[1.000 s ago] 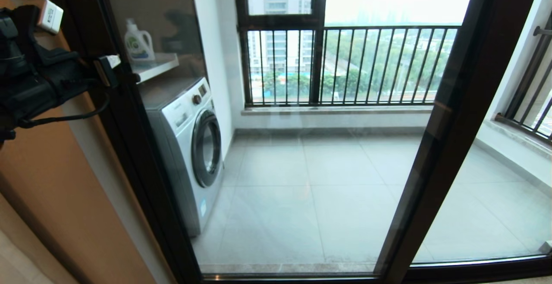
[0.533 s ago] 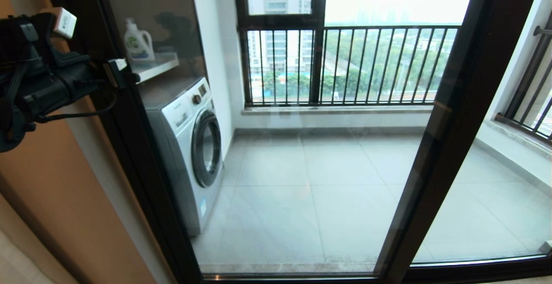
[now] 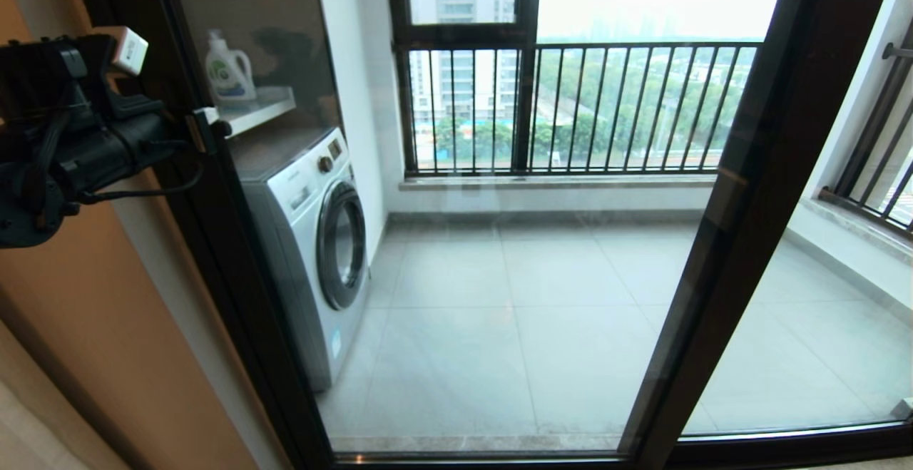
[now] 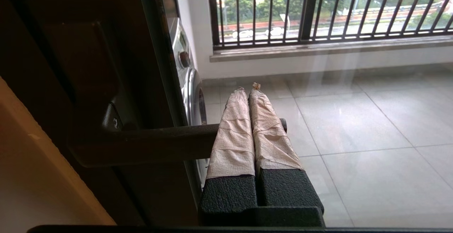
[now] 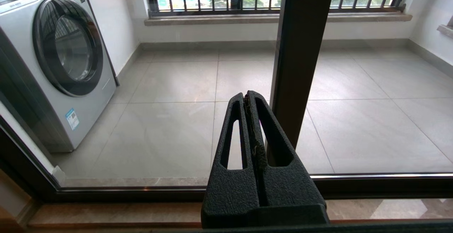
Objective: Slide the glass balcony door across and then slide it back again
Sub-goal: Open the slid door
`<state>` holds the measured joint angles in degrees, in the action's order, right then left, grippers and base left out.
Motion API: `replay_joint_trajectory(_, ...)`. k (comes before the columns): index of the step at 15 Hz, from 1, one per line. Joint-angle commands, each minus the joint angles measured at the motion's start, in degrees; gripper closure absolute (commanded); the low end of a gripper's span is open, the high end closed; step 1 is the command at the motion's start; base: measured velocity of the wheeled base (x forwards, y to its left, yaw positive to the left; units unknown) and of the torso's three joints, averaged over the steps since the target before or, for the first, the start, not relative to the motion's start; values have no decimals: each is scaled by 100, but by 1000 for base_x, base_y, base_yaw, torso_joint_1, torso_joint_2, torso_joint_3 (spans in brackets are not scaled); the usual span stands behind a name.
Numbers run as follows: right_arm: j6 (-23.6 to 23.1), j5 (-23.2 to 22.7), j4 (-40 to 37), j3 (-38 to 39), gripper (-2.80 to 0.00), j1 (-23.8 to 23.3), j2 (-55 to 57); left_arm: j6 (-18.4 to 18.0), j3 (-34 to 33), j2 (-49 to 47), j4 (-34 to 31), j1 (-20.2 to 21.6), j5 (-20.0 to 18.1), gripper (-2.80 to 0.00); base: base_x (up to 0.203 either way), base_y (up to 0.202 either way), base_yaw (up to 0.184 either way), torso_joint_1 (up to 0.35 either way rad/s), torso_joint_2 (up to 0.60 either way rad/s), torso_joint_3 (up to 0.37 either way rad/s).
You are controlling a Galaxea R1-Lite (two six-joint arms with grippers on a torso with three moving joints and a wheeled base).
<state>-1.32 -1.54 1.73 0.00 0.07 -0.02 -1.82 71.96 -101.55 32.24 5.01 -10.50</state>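
The glass balcony door (image 3: 499, 277) fills the head view, a clear pane in a dark frame, standing across the opening. Its left upright (image 3: 214, 242) carries a dark handle (image 4: 148, 143). My left gripper (image 3: 205, 128) is at that handle. In the left wrist view its tape-wrapped fingers (image 4: 235, 134) are shut together and lie across the handle's free end, not clamped around it; the left gripper (image 4: 247, 88) points at the glass. My right gripper (image 5: 246, 95) is shut and empty, low, near the door's bottom rail, and is out of the head view.
A dark upright (image 3: 742, 206) marks where the second glass panel overlaps at the right. Behind the glass are a washing machine (image 3: 314, 242), a detergent bottle (image 3: 228, 70) on a shelf, and a barred window (image 3: 570, 106). An orange-brown wall (image 3: 85, 313) is at the left.
My left arm has moved right and a little down, bringing its gripper up to the handle on the door's left upright. The door itself has not visibly shifted.
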Motion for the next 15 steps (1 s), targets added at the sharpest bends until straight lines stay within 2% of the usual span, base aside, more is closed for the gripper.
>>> replay_joint_trajectory(1, 0, -4, 3, 70, 0, 1, 2, 6, -7, 3, 28, 0, -4, 0, 0, 0, 0, 0, 0, 0)
replay_joint_trajectory(6, -5, -4, 3, 70, 0, 1, 2, 6, -397, 29, 83, -5, 16, 0, 0, 0, 0, 0, 0, 0)
replay_joint_trajectory(15, -9, -4, 3, 70, 0, 1, 2, -12, -707, 3, 89, 0, 40, 0, 0, 0, 0, 0, 0, 0)
